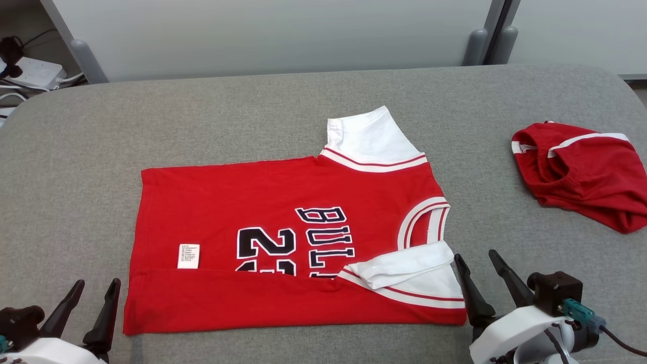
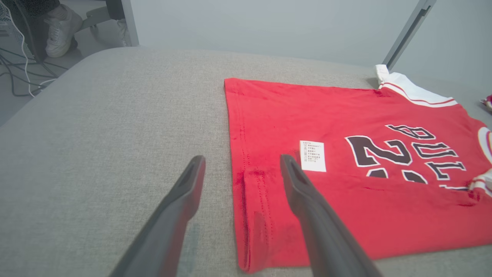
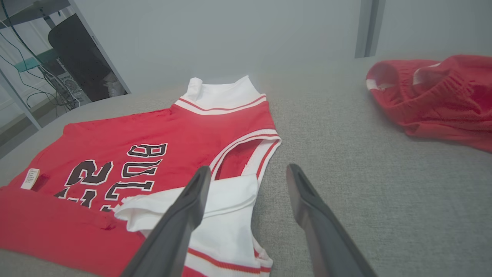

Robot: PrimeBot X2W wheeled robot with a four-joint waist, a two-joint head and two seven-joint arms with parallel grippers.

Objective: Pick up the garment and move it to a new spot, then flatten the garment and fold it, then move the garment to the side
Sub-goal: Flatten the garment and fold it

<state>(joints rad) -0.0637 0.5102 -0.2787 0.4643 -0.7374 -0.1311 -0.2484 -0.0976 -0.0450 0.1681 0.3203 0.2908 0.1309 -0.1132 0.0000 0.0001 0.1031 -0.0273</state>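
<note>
With left gripper (image 1: 99,283) and right gripper (image 1: 474,255) spread empty beside the shirt (image 1: 283,222), both should pinch its far edge evenly.

You see the red jersey (image 1: 283,202) lying flat mid-counter (image 1: 202,116), its near edge folded up over the number. Your left hand (image 1: 99,281) and right hand (image 1: 474,254) flank its near corners, fingers spread, empty. Red shorts (image 1: 581,172) lie bunched by the right edge.
</note>
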